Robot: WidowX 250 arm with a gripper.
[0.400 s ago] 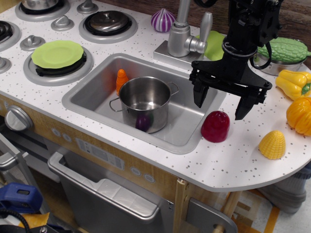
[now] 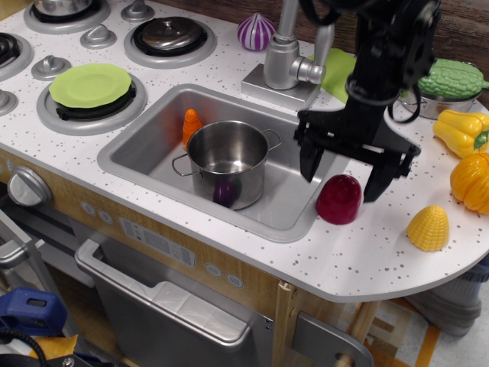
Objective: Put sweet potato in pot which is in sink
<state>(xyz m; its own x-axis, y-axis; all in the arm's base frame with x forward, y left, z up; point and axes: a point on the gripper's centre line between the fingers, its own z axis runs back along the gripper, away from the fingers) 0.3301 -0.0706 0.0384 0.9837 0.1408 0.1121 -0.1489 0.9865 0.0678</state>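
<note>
The sweet potato (image 2: pixel 338 199), a glossy dark red dome, sits on the white counter just right of the sink (image 2: pixel 153 130). The steel pot (image 2: pixel 228 161) with two loop handles stands upright in the sink. My black gripper (image 2: pixel 342 174) hangs just above and slightly behind the sweet potato, open wide, one fingertip (image 2: pixel 311 170) left of it over the sink's edge, the other to its right. It holds nothing.
An orange carrot toy (image 2: pixel 191 125) and a small purple oval toy (image 2: pixel 225 193) lie in the sink beside the pot. A faucet (image 2: pixel 290 53) stands behind. Yellow corn (image 2: pixel 428 228), yellow peppers (image 2: pixel 462 131), a green gourd in a pan (image 2: pixel 451 80) crowd the right.
My gripper has dropped lower and shifted slightly left, closer over the sweet potato. Nothing else moved.
</note>
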